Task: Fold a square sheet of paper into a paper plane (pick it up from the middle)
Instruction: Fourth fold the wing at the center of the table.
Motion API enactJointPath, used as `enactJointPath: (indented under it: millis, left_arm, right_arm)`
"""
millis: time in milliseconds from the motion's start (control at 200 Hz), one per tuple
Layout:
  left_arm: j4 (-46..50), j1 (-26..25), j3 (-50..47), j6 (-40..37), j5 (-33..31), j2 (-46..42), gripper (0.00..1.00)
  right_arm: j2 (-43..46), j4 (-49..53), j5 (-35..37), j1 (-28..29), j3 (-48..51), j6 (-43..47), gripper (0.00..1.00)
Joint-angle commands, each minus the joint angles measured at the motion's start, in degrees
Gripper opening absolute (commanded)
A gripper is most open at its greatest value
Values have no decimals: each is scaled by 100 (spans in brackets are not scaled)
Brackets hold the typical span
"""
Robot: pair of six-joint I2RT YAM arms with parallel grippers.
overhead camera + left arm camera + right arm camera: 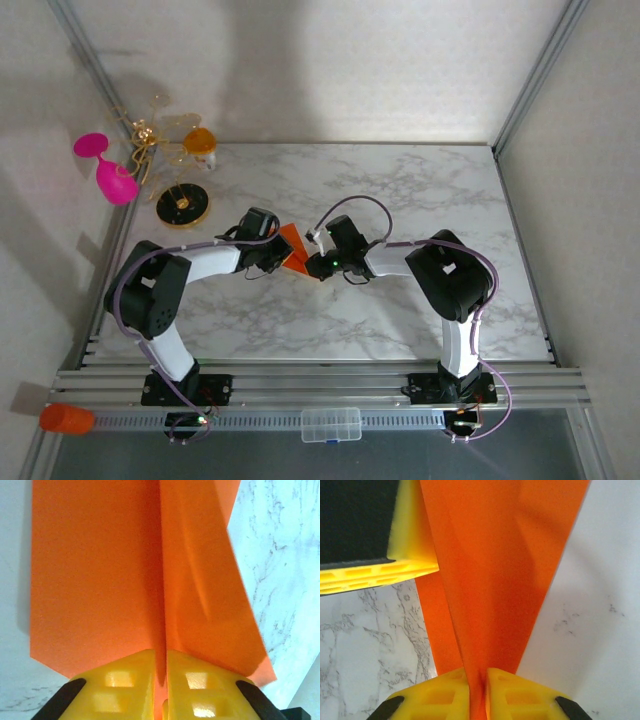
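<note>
Thinness is the main fact about the square sheet of paper point(294, 250) point(100, 570) point(495, 580). It is bright orange, already creased, and surely weighs almost nothing. I expect it to bend at the slightest push and keep a fold well, but to crumple or tear if the two arms pull against each other. The safest hold is probably the raised crease, where the doubled layers are stiffest, not the floppy flaps.

The sheet is held between the two wrists over the middle of the marble table point(420, 190).

- **Left gripper** point(278, 256) point(160, 680): pinched on one end of that ridge, with nothing but paper between its yellow fingers point(125, 685) and a flap spreading to either side.
- **Right gripper** point(318, 264) point(477, 687): clamped the same way on the opposite end.

In the right wrist view, one left finger point(410, 530) lies against the sheet's left side.
</note>
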State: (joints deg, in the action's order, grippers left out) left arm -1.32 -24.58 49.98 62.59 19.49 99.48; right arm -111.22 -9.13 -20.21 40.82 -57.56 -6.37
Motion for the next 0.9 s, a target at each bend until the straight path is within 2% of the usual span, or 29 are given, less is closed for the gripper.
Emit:
enactJointPath:
  millis: [0, 160, 456, 751, 896]
  left_arm:
    - [135, -29, -60, -47, -149, 181, 13]
    - [186, -29, -89, -36, -236, 238, 12]
    - [302, -29, -93, -54, -314, 326, 12]
    - [335, -29, -76, -76, -320, 333, 12]
    - [352, -29, -67, -80, -317, 318, 12]
  right_arm:
    - [-168, 717, 374, 29, -11, 171, 18]
    - [1, 843, 468, 70, -162, 180, 23]
    - [245, 1361, 1287, 322, -489, 85, 35]
    - [137, 1701, 2392, 717, -795, 128, 37]
    - [191, 1708, 2482, 838, -918, 112, 36]
